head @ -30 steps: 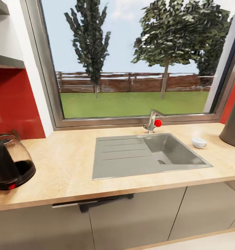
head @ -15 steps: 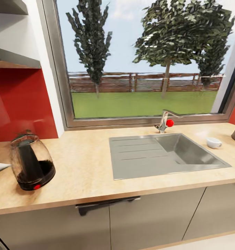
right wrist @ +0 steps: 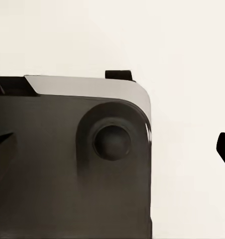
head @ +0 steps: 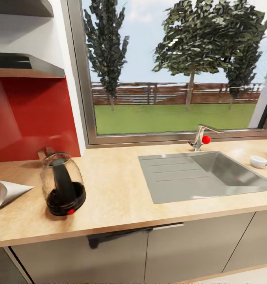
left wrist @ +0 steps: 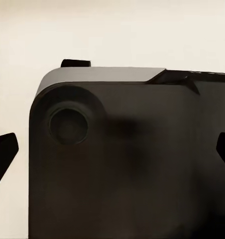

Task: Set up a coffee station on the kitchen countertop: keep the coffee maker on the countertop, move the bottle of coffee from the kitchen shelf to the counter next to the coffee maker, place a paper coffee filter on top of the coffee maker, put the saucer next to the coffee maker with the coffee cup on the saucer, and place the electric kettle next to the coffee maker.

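— What stood before you on the long light beige wood-grain surface (head: 121, 185)?

— The clear domed glass kettle with a black base and black handle (head: 63, 184) stood upright at the left part, with its small red switch low at the front. Just beside it, further to the left, the small white folded paper cone (head: 11, 192) lay on its side, its point toward the kettle, not touching it.

— And on the other side?

— A grey steel sink with a ribbed draining board (head: 204, 175) was set into the surface under the big window. Behind it was a metal tap with a red knob (head: 201, 139). The small white cup (head: 258, 161) sat near the right rim of the sink, well apart from the kettle.

— What about your claws?

— At my left claw (left wrist: 112, 154) and my right claw (right wrist: 115, 149) I saw dark finger tips at both edges, with a dark rounded part of my own body between them. They held nothing. Whether they were fully released, I cannot tell.
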